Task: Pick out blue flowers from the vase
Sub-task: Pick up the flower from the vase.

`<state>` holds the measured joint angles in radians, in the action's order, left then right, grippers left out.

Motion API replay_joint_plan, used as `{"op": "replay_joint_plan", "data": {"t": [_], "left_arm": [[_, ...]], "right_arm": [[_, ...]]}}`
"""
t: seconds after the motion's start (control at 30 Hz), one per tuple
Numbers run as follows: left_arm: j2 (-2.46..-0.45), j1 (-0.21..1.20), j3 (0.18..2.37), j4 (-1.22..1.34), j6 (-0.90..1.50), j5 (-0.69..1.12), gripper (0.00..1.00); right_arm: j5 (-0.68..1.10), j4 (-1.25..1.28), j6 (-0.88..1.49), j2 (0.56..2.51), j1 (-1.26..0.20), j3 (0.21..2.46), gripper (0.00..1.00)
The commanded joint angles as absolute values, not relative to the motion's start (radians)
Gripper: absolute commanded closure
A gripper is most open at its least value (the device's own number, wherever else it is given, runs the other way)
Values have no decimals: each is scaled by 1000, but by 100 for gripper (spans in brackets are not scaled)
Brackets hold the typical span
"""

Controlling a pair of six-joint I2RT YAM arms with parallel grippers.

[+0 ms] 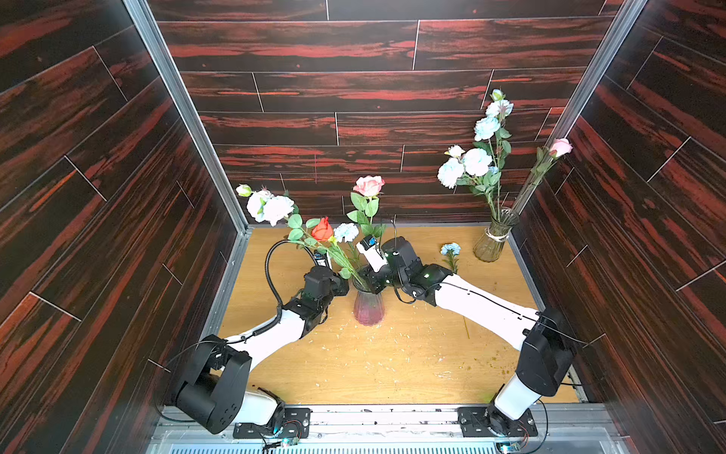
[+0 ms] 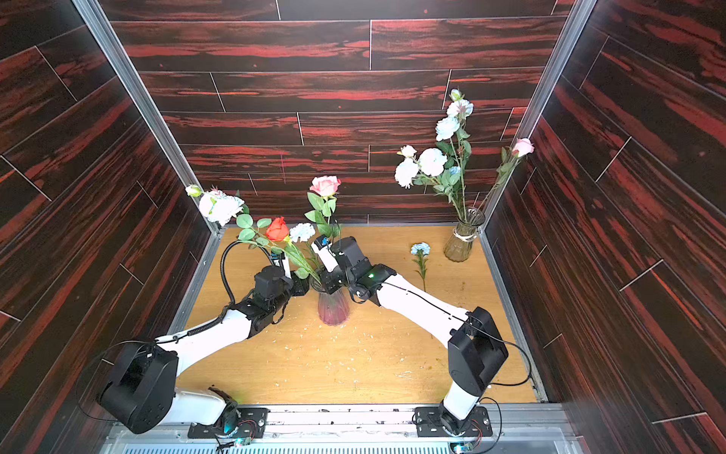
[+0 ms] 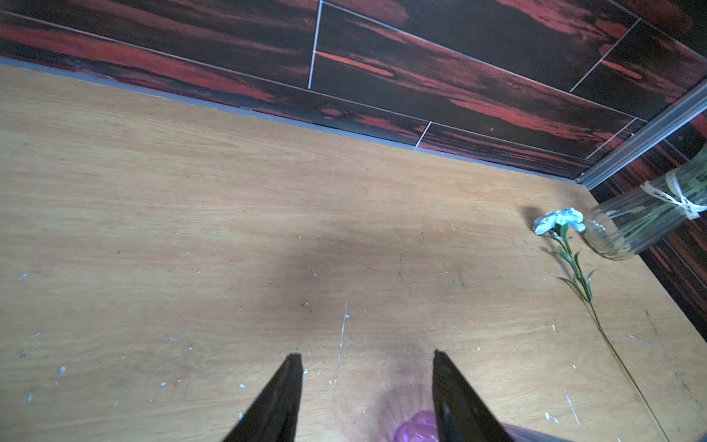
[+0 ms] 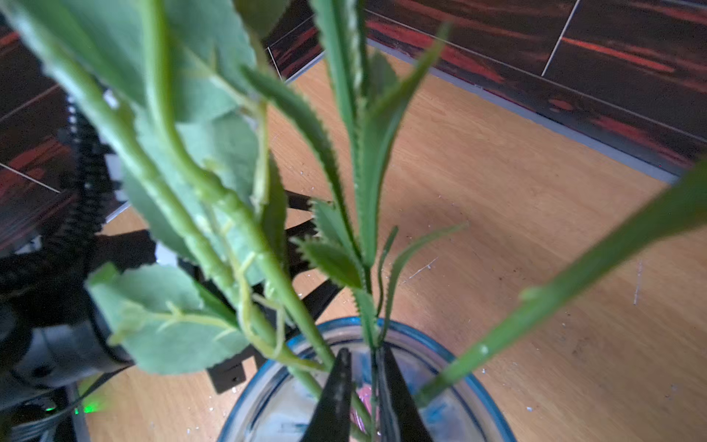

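- Right gripper point(image 4: 365, 350) sits at the mouth of the ribbed pink glass vase point(image 1: 368, 310), jaws narrow about a thin green stem point(image 4: 373, 354); whether pinched, cannot tell.
- Stem likely bears the small pale blue ruffled flower point(image 1: 346, 232) above: light, whippy, slick; best held low, near the rim.

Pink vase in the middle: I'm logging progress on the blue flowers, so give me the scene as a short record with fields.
Pink vase: upright mid-table; red rose, pink rose, blue blooms inside
Right gripper: at its mouth, jaws narrow around a thin stem; grip unclear
Left gripper: open beside it, empty
Clear vase: back corner, holding blue sprays
Loose blue flower: lying on the table nearby
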<state>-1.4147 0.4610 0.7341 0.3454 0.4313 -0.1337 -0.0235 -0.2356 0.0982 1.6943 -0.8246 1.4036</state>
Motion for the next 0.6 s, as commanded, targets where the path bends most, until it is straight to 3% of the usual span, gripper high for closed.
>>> {"op": "replay_joint_plan", "data": {"t": [0.0, 0.1, 0.57], "left_arm": [[-1417, 459, 765, 364, 405, -101, 43], [-1416, 459, 751, 378, 405, -88, 43], [-1372, 459, 615, 435, 424, -139, 43]], "right_arm": [[-45, -276, 108, 1734, -827, 1391, 94], [-42, -256, 115, 1717, -827, 1373, 100], [-12, -232, 96, 1592, -828, 1397, 100]]}}
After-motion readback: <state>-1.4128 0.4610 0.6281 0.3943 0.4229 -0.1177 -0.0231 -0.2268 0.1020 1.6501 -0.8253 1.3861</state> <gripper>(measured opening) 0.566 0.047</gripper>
